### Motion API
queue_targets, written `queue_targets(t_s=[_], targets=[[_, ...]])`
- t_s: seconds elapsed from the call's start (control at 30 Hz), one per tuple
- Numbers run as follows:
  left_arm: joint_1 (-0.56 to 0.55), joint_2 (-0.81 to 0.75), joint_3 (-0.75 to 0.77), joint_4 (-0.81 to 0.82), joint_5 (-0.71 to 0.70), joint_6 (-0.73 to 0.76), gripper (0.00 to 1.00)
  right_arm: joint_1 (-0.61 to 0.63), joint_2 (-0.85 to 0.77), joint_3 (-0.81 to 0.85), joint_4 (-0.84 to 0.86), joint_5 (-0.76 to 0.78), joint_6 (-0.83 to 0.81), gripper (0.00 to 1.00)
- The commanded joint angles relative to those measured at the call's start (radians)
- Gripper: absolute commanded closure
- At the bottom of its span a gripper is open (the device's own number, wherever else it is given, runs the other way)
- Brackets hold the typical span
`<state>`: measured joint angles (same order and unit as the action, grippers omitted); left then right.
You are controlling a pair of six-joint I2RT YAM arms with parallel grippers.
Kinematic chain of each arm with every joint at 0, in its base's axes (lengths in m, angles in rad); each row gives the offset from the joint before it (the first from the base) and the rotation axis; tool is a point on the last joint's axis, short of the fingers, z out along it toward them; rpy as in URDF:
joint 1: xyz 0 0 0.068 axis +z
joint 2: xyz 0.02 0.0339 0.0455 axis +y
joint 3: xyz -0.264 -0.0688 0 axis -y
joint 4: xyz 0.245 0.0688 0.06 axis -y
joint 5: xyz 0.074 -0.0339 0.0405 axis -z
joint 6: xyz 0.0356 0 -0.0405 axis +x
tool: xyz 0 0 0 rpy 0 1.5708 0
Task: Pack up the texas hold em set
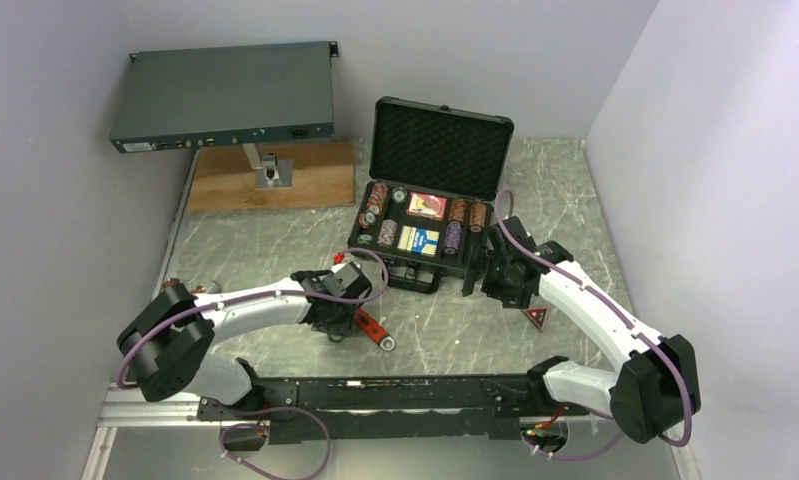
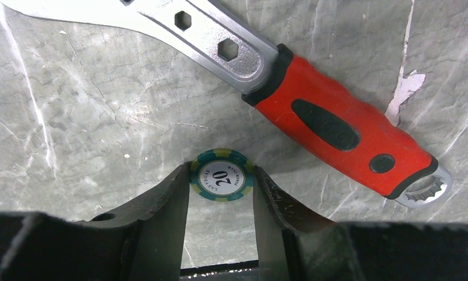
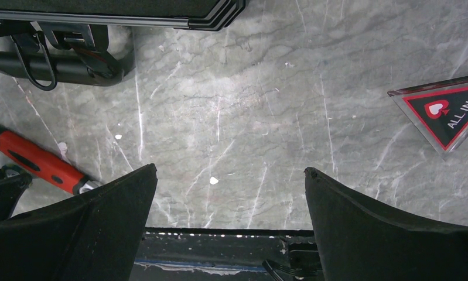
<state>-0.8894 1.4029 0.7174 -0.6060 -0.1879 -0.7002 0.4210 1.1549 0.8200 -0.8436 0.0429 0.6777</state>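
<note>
Chip (image 2: 221,182), green and cream, marked 20, pinched across its rim by left hand (image 2: 221,175), face up, beside red-handled wrench (image 2: 337,126). Rim grip likely chosen because a flat disc on worktop (image 2: 91,117) offers no other purchase; lifted or touching, cannot tell. Open case (image 1: 440,150) well apart at the far side, lid propped up, card decks (image 1: 427,206) and rows of chips seated in its foam, so probably late in packing. Right hand (image 3: 230,170) spread wide, grasping nothing, hovering between case handle (image 3: 61,58) and red triangle (image 3: 448,114), seemingly placed to collect that piece.
</note>
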Motion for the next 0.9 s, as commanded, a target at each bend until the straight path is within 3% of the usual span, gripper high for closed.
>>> queue_targets(t_s=[0.0,0.53,0.87], targets=[[0.001,-0.005,0.008,-0.056,0.011,-0.011,0.72,-0.002,-0.003,0.030,0.012,0.014,0.007,0.00],[0.000,-0.091,0.190,-0.226,-0.060,0.017,0.71,-0.002,0.010,0.026,0.041,-0.002,0.010,0.00],[0.041,-0.002,0.394,-0.254,-0.098,0.113,0.71,-0.002,-0.008,0.024,0.036,0.010,0.010,0.00]])
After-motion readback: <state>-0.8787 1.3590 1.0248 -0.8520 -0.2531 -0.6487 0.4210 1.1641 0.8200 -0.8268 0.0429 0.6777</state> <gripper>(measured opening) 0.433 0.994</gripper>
